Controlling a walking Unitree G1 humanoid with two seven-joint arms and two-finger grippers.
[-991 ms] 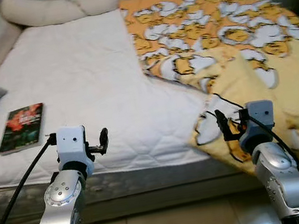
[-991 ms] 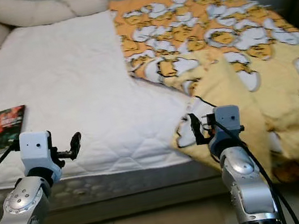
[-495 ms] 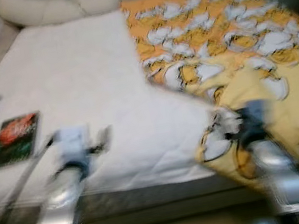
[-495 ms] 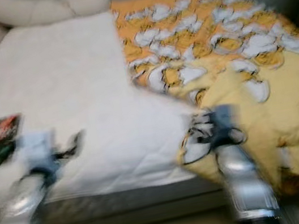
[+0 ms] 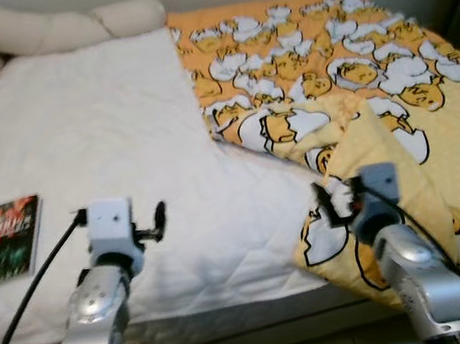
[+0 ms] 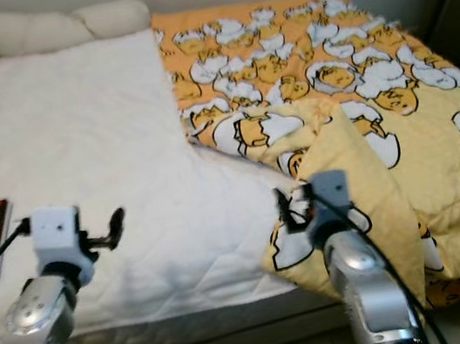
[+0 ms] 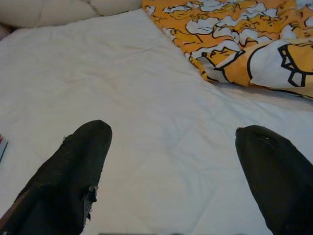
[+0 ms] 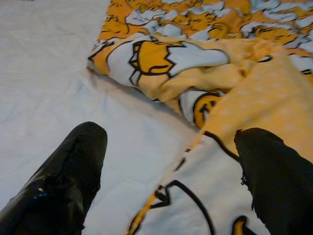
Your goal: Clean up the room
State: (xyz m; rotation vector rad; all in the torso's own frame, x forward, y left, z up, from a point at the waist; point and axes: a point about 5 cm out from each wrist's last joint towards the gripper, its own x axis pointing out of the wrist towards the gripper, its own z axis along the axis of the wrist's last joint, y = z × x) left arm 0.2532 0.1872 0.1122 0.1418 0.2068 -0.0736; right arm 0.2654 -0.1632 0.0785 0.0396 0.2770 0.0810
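left gripper (image 7: 171, 171) – fingers apart over mattress (image 5: 91, 133) | right gripper (image 8: 171, 176) – apart at blanket (image 5: 355, 72) edge

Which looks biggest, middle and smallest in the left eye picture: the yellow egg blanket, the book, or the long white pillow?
1. Yellow egg blanket, covering the bed's right half.
2. Long white pillow at the head of the bed.
3. Book; it sits nearer the camera than the pillow, yet looks smaller.
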